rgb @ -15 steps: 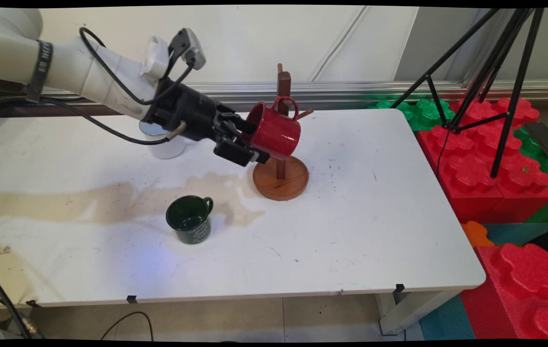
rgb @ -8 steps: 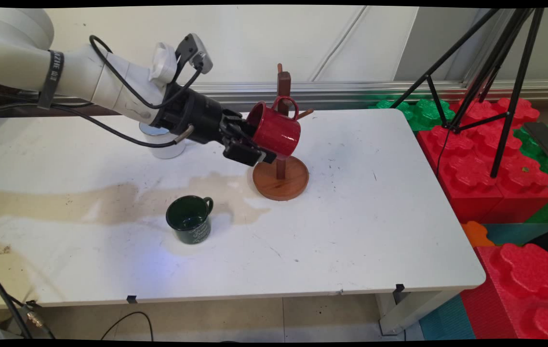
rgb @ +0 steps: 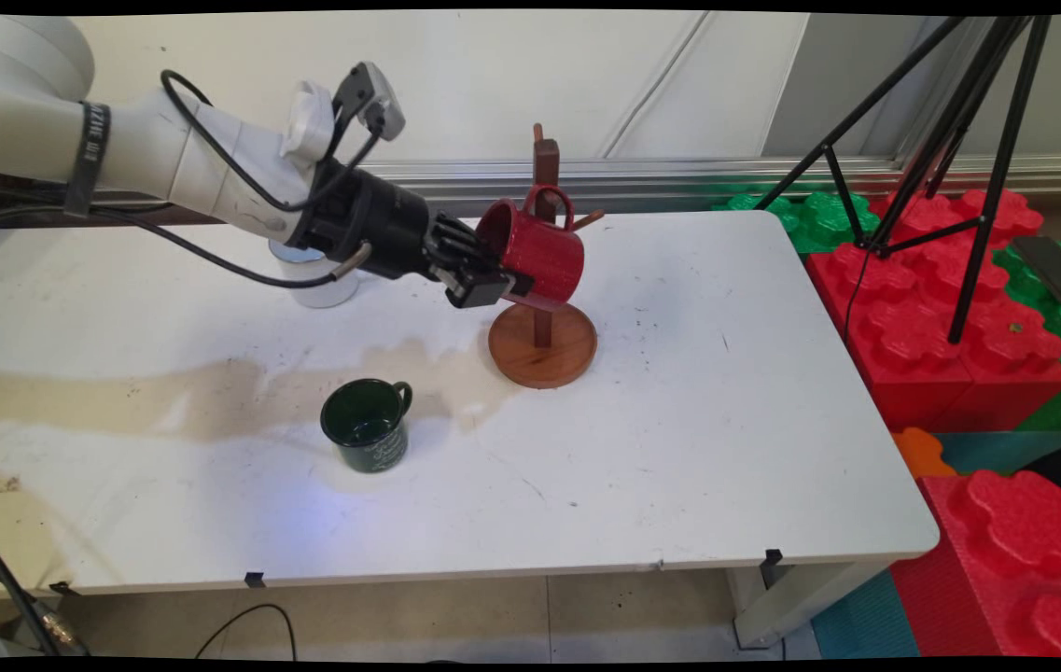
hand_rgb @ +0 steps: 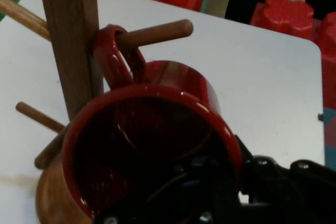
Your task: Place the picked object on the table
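Observation:
A red mug [rgb: 539, 261] lies tilted on its side against the wooden mug tree [rgb: 546, 168], which stands on a round base [rgb: 544, 347]. In the hand view the red mug [hand_rgb: 157, 129] has its handle looped over a wooden peg [hand_rgb: 157, 32] beside the post [hand_rgb: 71, 40]. My gripper [rgb: 495, 282] comes in from the left and is shut on the mug's rim. One finger is inside the mug and the other is outside, as the gripper [hand_rgb: 231, 182] shows in the hand view.
A dark green mug [rgb: 367, 425] stands upright nearer the front, just in front of the arm's brownish shadow. A white cup [rgb: 320, 289] sits behind the arm. A black tripod [rgb: 959, 140] and red and green foam blocks [rgb: 941, 308] stand off the table's right edge.
The wrist has turned and pushed slightly right. The red mug has hardly moved on its peg. The green mug has not moved.

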`<state>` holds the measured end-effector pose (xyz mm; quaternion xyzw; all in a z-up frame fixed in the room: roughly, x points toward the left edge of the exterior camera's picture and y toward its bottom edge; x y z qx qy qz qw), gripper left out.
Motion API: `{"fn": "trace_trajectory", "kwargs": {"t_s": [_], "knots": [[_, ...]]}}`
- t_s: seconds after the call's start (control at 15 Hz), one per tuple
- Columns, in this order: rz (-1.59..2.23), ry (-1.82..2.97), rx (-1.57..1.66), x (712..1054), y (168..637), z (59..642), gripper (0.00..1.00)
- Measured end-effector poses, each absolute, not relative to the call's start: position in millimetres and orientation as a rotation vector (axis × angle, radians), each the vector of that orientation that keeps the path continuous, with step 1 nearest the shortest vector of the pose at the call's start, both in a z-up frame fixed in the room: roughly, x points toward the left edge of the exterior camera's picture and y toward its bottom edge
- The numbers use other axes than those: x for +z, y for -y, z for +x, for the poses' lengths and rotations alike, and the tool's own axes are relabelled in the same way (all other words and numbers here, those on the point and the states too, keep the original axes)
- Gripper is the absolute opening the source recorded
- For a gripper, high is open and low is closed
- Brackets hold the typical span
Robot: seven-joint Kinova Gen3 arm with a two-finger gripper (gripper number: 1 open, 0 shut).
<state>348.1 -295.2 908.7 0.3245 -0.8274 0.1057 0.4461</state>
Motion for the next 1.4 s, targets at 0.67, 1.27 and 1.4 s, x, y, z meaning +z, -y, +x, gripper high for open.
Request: {"fn": "trace_trajectory", "kwargs": {"t_s": [0.67, 1.27, 1.4], "knots": [[0.805, 1.986, 0.243, 924.1, 286.4, 350.6, 0.00], [0.794, 1.985, 0.277, 943.7, 268.3, 354.8, 0.00], [0.781, 1.983, 0.281, 948.4, 262.8, 352.7, 0.00]]}}
